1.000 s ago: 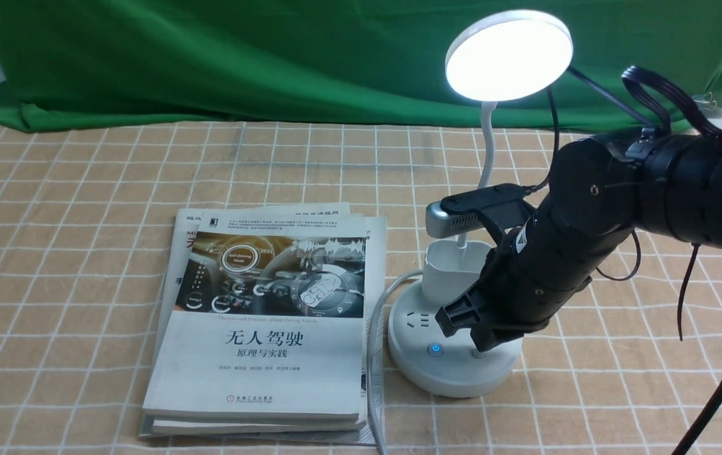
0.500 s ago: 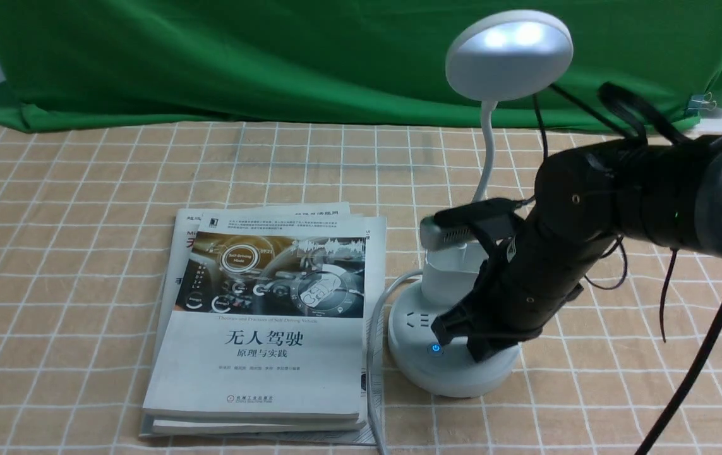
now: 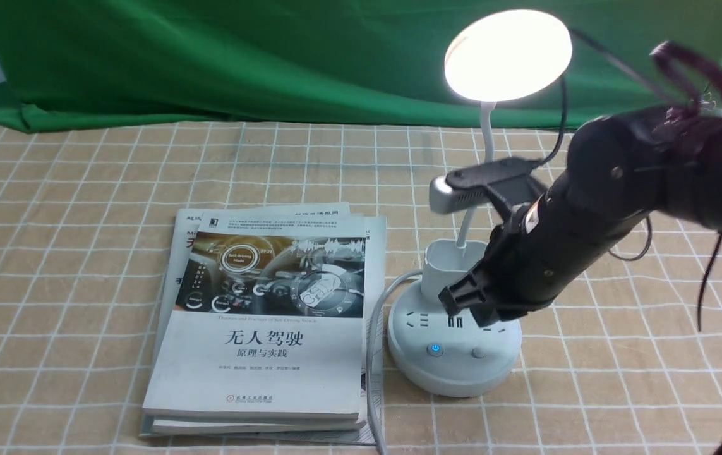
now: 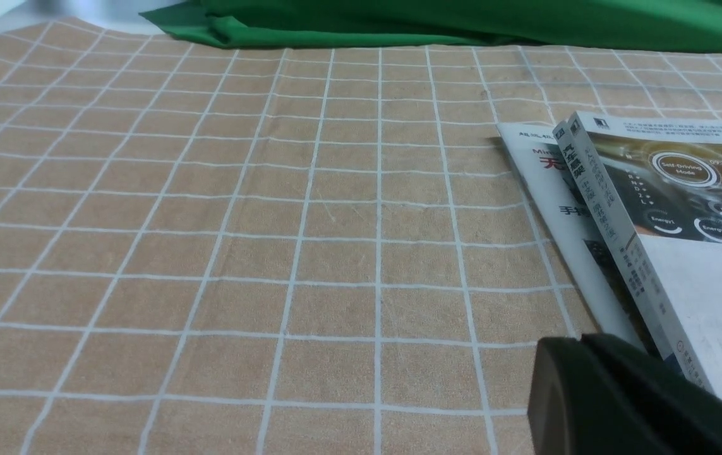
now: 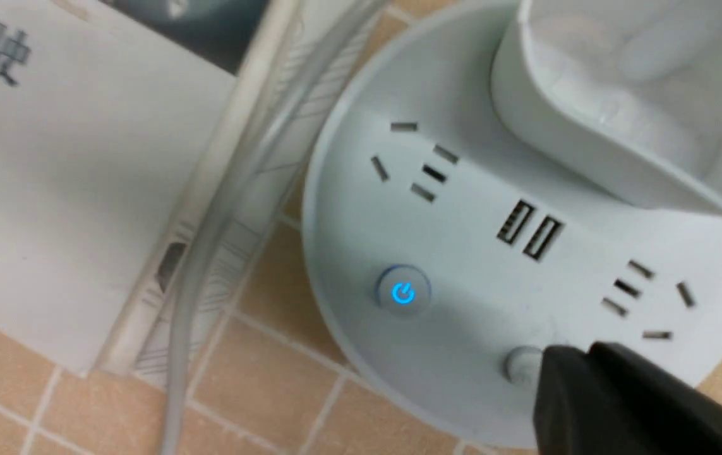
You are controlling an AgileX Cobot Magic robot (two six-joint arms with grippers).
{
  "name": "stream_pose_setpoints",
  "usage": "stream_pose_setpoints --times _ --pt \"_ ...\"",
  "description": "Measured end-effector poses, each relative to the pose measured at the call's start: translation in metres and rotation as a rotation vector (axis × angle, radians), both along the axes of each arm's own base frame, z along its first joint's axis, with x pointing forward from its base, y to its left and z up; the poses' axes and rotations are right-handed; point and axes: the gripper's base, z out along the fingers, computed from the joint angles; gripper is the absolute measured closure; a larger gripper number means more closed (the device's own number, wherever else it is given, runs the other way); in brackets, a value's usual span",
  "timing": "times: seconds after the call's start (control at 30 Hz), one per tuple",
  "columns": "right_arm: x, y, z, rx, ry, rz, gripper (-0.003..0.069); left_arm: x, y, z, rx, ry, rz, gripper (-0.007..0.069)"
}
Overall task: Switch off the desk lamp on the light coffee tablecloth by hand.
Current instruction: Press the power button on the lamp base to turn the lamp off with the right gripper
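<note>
The white desk lamp stands on the light coffee tablecloth (image 3: 83,221), right of centre. Its disc head (image 3: 508,54) glows warm and bright. Its round base (image 3: 443,373) carries a blue-lit power button (image 3: 436,349) and a plain grey button (image 3: 478,352). My right gripper (image 3: 471,311) is shut and empty, hovering just above the base, clear of both buttons. In the right wrist view its tips (image 5: 572,357) sit beside the grey button (image 5: 520,364), and the blue button (image 5: 403,292) is lit. My left gripper (image 4: 578,344) is shut, low over the cloth (image 4: 209,221).
A stack of books (image 3: 266,322) lies just left of the lamp base, and also shows in the left wrist view (image 4: 683,253). The lamp's white cable (image 3: 373,328) runs between them. A green draped cloth (image 3: 209,57) closes off the back.
A second ago the lamp was lit white. Half a second ago my right gripper pressed down on the base and the head went dark. Now the gripper has lifted and the head glows warm.
</note>
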Motion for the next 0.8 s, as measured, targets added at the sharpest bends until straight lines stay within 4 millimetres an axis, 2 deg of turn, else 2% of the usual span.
stream_pose_setpoints --times 0.2,0.37,0.43,0.6,0.8 --pt "0.003 0.002 -0.014 -0.020 0.037 0.000 0.0623 0.000 0.000 0.000 0.000 0.000 0.000 0.0620" --pt "0.007 0.005 -0.041 -0.057 0.106 -0.002 0.0623 0.000 0.000 0.000 0.000 0.000 0.000 0.0620" --pt "0.010 0.006 -0.045 -0.060 0.111 -0.003 0.0623 0.000 0.000 0.000 0.000 0.000 0.000 0.0620" --pt "0.011 0.007 -0.045 -0.062 0.108 0.012 0.0623 0.000 0.000 0.000 0.000 0.000 0.000 0.0620" --pt "0.007 0.004 -0.032 -0.045 0.074 0.018 0.0623 0.000 0.000 0.000 0.000 0.000 0.000 0.0620"
